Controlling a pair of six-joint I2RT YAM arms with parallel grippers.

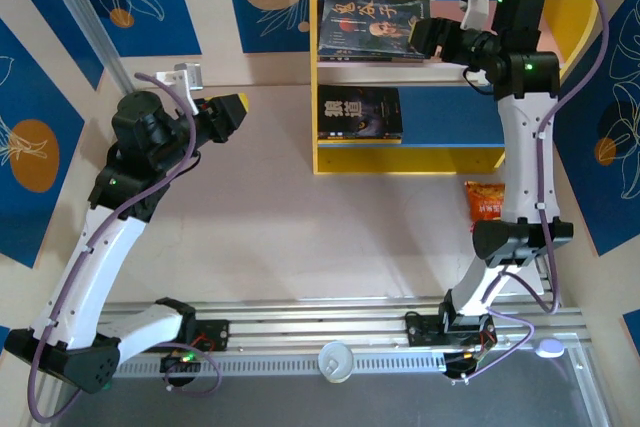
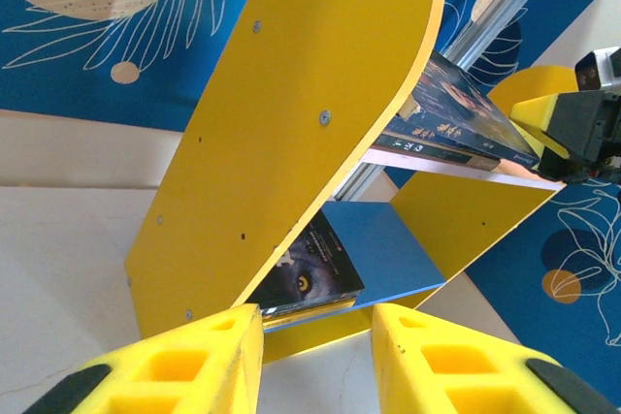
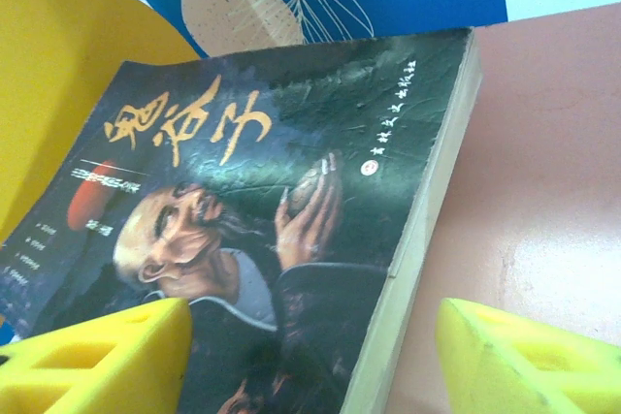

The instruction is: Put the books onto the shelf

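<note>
In the top view, the left gripper (image 1: 228,112) hung at centre left, its jaws a narrow gap apart with nothing between them, well apart from the shelf (image 1: 315,97) to its right. In its wrist view, the wolf-face book (image 2: 310,276) lay flat on the blue lower board (image 2: 388,249), beyond the fingers (image 2: 184,370). Farther up, the stack of books (image 1: 370,27) lay on the pink upper board (image 3: 553,162). The right gripper (image 1: 425,35) hovered at the stack's right edge with its jaws wide. The top bearded-man book (image 3: 272,191) lay ahead of its fingers (image 3: 524,356), the right-hand one clear of the book's edge.
</note>
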